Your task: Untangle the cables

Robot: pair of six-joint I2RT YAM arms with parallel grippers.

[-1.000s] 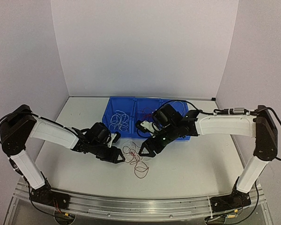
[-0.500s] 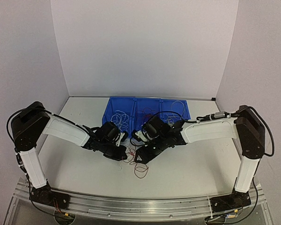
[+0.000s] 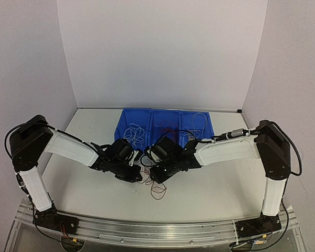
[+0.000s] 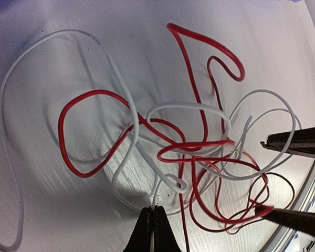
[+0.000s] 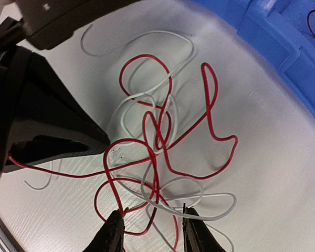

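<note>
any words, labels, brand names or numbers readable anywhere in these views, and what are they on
None readable: no print, label, brand or number shows in any view, whether on the blue bins, the white and red cables or the table.

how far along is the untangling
Done: some white and red cables lie in the blue bins. In hand: the left gripper is shut on a white cable; the right gripper is open, its fingers straddling red loops. Left: the red-and-white tangle on the table is knotted.
</note>
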